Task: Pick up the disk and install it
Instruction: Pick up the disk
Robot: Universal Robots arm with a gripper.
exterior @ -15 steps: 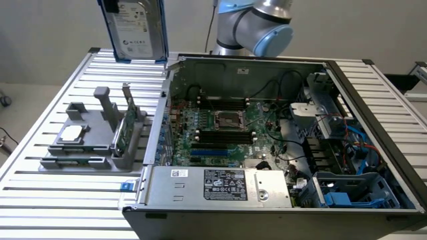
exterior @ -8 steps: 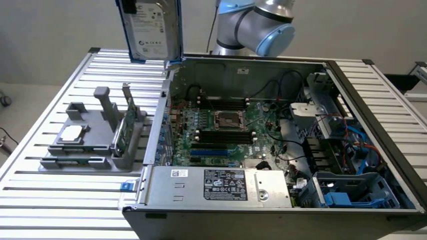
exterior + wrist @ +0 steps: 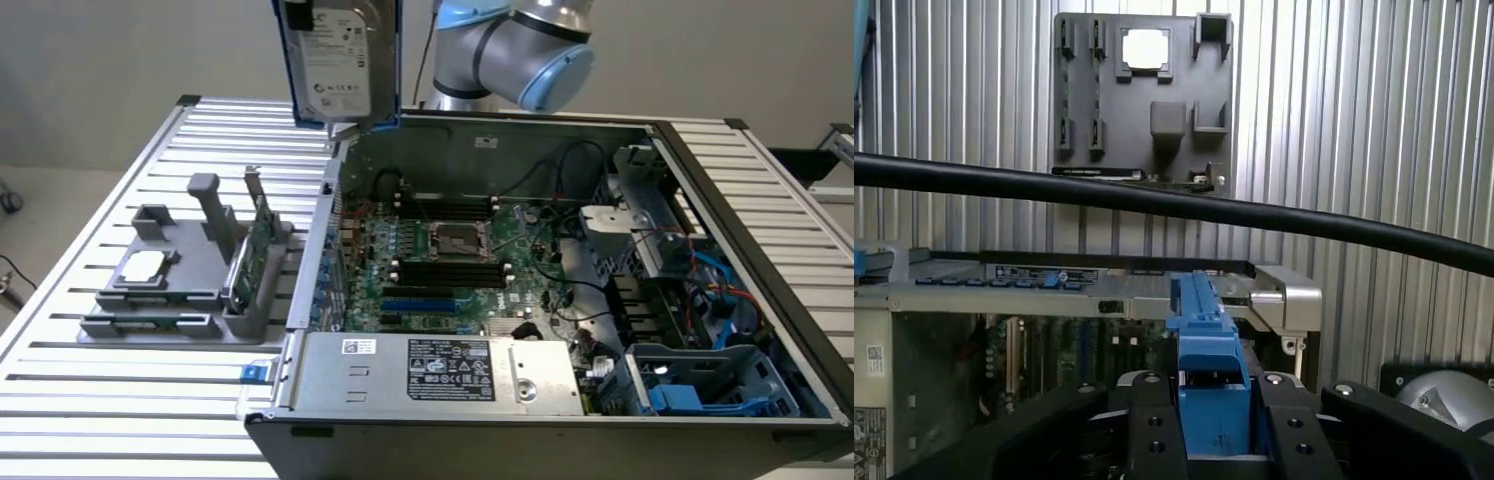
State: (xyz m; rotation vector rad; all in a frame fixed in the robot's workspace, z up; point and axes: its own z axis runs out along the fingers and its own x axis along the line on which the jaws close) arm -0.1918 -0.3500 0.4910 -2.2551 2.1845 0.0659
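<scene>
Disk (image 3: pixel 340 60) hangs on edge, long axis upright, label toward the exterior camera, above the far corner of the open case (image 3: pixel 507 140) on that side. It is clear of the counter (image 3: pixel 134 420) and touches nothing below it.

Tool (image 3: pixel 1209 400): closed on the disk. In the wrist view both black fingers (image 3: pixel 1149 420) press the blue carrier from either side.

Key relation: the blue-lined bay (image 3: pixel 701 385) sits in the case's near corner on the exterior view's right, diagonally opposite and well apart from the disk. Judged to be the likely seat.

Hard to make out:
- The disk's upper part is cut off at the exterior view's top edge.
- In the wrist view the disk is seen end-on, and a black cable (image 3: pixel 1054 185) crosses in front.
- The bay interior is shadowed, so I cannot tell whether a slot is free.
</scene>
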